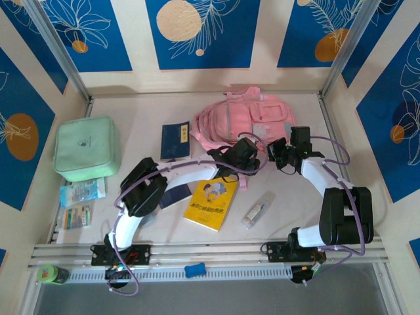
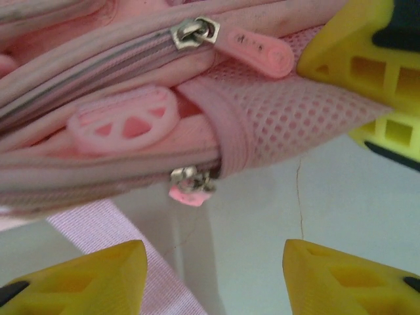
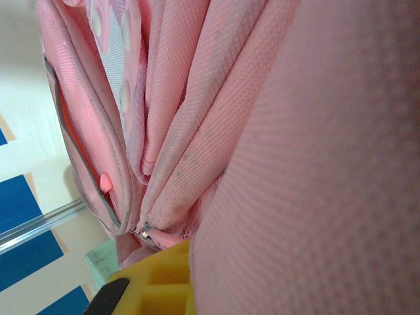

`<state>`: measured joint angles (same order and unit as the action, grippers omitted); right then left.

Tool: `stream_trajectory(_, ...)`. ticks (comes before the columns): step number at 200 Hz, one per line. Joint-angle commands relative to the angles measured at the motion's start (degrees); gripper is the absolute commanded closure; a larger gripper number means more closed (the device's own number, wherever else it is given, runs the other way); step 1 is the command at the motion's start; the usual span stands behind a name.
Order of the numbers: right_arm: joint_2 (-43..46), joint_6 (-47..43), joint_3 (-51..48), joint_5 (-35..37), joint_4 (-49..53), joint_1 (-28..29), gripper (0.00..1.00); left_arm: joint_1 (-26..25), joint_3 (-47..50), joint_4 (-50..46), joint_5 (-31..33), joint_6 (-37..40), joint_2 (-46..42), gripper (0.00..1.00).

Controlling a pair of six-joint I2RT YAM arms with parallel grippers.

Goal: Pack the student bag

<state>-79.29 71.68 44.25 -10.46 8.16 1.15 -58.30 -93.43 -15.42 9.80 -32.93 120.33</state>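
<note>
Left gripper (image 2: 215,252) sat part spread at the near edge of the bag (image 1: 239,118), nothing between its fingers, just table (image 1: 295,210) and a strap (image 2: 125,243) below. Right gripper (image 1: 282,155) was pressed together, apparently pinching the bag's mesh corner (image 2: 308,111). Bag lay at back-centre of the table, zips shut as far as I could tell.

Step, my read: opening the bag, nothing packed yet. Next move: left lines up on the lower zip pull (image 2: 190,187) just beyond its fingertips, closes on it, then runs it along the seam while right holds the fabric taut. Pull was small and tucked against the binding, easy to miss.

Room: grippers were near each other, so tight there. Book (image 1: 210,203) lay under the left forearm. Booklet (image 1: 175,140) was just left of the bag, case (image 1: 86,147) well apart. Front right of the table held a clear case.
</note>
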Motion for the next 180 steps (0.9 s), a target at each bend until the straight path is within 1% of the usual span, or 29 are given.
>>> stream_trajectory(1,1.7,0.7,2.3,-2.3,-1.1,0.7,1.0,0.0,-4.1,-1.8,1.4,-0.1,2.8,0.45)
stream_trajectory(16,1.7,0.8,2.2,-2.4,-1.1,0.7,1.0,0.1,-6.3,-3.6,4.0,-0.8,4.5,0.48)
stream_trajectory(33,1.6,1.0,2.1,-2.7,-1.2,0.8,1.0,0.6,-8.4,-7.3,6.8,-4.6,5.8,0.54)
stream_trajectory(57,1.6,1.1,1.9,-2.4,-1.3,1.0,1.0,0.8,-7.5,-3.2,5.7,-5.3,6.0,0.56)
stream_trajectory(81,1.5,1.3,1.9,-2.5,-1.4,1.0,1.0,1.3,-8.9,-3.1,6.5,-7.0,7.4,0.61)
stream_trajectory(90,1.6,1.4,2.0,-2.5,-1.4,1.0,1.0,1.8,-9.0,-2.4,5.8,-7.5,7.8,0.63)
stream_trajectory(118,1.6,1.2,2.0,-2.7,-1.4,1.3,1.0,2.7,-9.1,1.8,3.1,-6.8,8.4,0.66)
stream_trajectory(148,1.4,1.0,1.7,-2.7,-1.4,1.3,1.0,2.9,-10.5,0.2,7.2,-6.0,8.9,0.68)
stream_trajectory(180,1.1,0.6,1.5,-2.6,-1.3,1.4,1.0,3.1,-10.6,2.7,6.2,-2.4,8.9,0.74)
